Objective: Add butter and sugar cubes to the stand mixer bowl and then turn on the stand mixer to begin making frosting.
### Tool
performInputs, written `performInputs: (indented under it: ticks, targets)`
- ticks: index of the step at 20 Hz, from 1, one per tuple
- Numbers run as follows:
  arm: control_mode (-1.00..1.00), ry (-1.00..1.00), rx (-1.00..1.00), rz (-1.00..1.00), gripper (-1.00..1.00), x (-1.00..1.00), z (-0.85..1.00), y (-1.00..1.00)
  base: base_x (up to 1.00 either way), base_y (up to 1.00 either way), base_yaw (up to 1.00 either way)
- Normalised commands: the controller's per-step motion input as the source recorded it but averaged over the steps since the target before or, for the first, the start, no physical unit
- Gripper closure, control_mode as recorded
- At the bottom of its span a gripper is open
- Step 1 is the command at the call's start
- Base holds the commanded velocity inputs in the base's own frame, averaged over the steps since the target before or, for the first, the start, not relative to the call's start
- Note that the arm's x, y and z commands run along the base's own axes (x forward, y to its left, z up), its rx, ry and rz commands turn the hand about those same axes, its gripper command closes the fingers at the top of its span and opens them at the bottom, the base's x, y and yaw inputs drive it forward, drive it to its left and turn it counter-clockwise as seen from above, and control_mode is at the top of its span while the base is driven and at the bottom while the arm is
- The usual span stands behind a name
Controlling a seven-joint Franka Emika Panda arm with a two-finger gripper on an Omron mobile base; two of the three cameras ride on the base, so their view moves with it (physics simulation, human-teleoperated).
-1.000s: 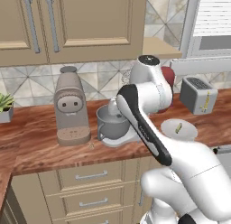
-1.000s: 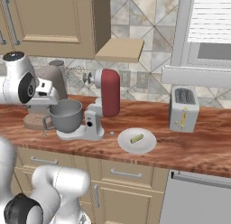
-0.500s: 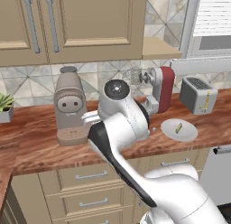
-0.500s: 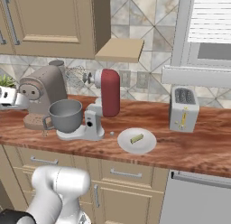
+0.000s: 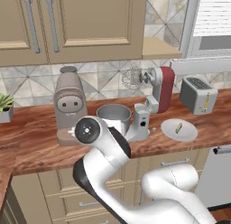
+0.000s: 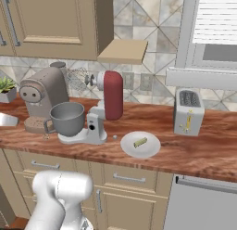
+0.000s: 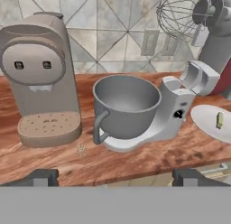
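two finger tips of the gripper [image 7: 115, 177] stand wide apart, holding nothing, at the counter [image 7: 149, 157] edge. beyond, the bowl [image 7: 127, 105] sits on the mixer [image 6: 102, 106] base, coffee machine [image 7: 41, 78] beside it.

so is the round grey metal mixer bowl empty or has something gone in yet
Empty: the hand view looks into the round grey metal bowl and shows only bare inner wall.

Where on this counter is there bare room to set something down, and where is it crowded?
Bare wood lies between the white plate and the toaster, and along the front edge before the stand mixer. It is crowded where the coffee machine adjoins the stand mixer bowl.
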Motion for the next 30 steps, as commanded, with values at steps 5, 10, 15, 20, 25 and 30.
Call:
performInputs:
  ticks: [5, 10, 15, 20, 25, 30]
  targets:
    - [-1.00, 0.10, 0.05, -0.30, -1.00, 0.00, -0.16, 0.13, 0.00, 0.00, 0.00]
    - [-1.00, 0.09, 0.04, -0.37, -1.00, 0.00, -0.24, 0.22, 0.00, 0.00, 0.00]
    - [-1.00, -0.04, 0.00, -0.17, -1.00, -0.03, -0.25, 0.00, 0.00, 0.00, 0.00]
    - [-1.00, -0.09, 0.02, 0.00, -1.00, 0.00, -0.28, 0.00, 0.00, 0.00, 0.00]
    - [-1.00, -0.03, 0.10, 0.01, -1.00, 0.00, -0.22, -0.14, 0.00, 0.00, 0.00]
    - [-1.00, -0.04, 0.08, 0.01, -1.00, 0.02, -0.31, -0.06, 0.00, 0.00, 0.00]
